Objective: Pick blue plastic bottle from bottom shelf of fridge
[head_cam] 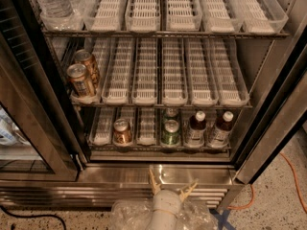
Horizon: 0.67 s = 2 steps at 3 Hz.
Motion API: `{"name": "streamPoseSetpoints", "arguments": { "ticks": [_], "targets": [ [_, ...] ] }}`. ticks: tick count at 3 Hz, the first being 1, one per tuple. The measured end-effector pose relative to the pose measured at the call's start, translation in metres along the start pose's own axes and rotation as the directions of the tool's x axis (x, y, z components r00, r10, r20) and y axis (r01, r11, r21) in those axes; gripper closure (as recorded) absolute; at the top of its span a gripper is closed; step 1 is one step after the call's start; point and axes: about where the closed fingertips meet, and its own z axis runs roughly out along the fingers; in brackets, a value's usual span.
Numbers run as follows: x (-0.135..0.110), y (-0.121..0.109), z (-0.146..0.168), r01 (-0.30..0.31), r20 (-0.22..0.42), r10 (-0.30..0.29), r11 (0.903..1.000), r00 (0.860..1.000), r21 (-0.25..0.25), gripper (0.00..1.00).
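— Anything on the bottom shelf (144,148) of the fridge (261,66) reading as a blue plastic bottle?

— Not by colour. Only two candidates: left bottle (195,130) and right bottle (221,128), upright side by side in the right-hand lanes. Dark bodies, white caps, pale labels wrapped round the middle.

— Edges and room around them?

— Hemmed in above by the middle rack's lane trays, close over the caps. Fronted by the shelf's wire rail. Left bottle just beside a green can (170,132); right bottle near the right end of the rack. Further left, a brown can (122,132) with a free lane on each side. Glass door (29,128) swung open at the right, so open in front, over the steel base (115,174).

— And the gripper (170,186)?

— Low at the bottom centre, in front of the steel base, below the shelf. Fingers (153,180) spread in a V, grasping nothing. Wrapped in clear plastic behind the wrist.

— Bottles relative to those fingers?

— Up and to the right, deeper in, well apart. Green can almost straight above the gripper instead.
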Motion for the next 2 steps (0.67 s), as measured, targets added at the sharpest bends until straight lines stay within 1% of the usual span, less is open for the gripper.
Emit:
{"name": "streamPoseSetpoints", "arguments": {
  "ticks": [1, 2],
  "targets": [
    [-0.012, -0.008, 0.0, 0.044, 0.099, -0.051, 0.9966, 0.994, 0.07, 0.0],
    [-0.023, -0.023, -0.007, 0.075, 0.188, -0.106, 0.9838, 0.977, 0.163, 0.0]
  ]
}}
